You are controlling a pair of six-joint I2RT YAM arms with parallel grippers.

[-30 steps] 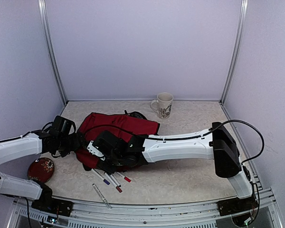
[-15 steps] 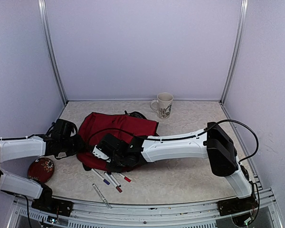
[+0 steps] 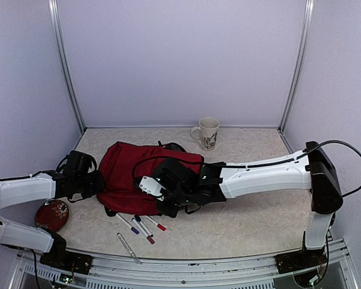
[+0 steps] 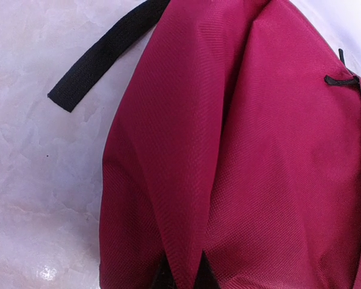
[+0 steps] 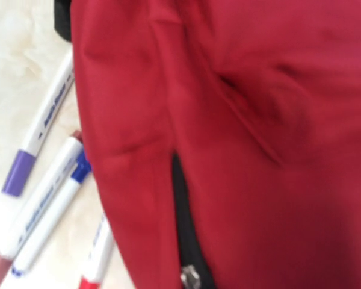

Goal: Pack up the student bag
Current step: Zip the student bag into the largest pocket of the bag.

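Note:
The student bag (image 3: pixel 138 171), dark red with black straps, lies flat at the left middle of the table. My left gripper (image 3: pixel 101 182) meets its left end. In the left wrist view that gripper (image 4: pixel 185 280) is shut, its dark fingertips (image 4: pixel 162 280) pinching a raised fold of the red fabric (image 4: pixel 186 180). My right gripper (image 3: pixel 165 206) is on the bag's near edge. The right wrist view is blurred and shows the black zipper line (image 5: pixel 180 211) ending at a metal zipper pull (image 5: pixel 189 278) right where the jaws meet; the fingers themselves lie out of frame.
Several markers (image 3: pixel 141 226) lie on the table just in front of the bag, and a thin pen (image 3: pixel 127 245) nearer the edge. A red round tin (image 3: pixel 51 215) sits at the near left. A patterned mug (image 3: pixel 207 132) stands at the back. A black strap (image 4: pixel 102 57) trails onto the table.
Both grippers have closed. The right gripper has slid to the right along the bag's near edge and its elbow has swung far right. The left gripper stays at the bag's left end.

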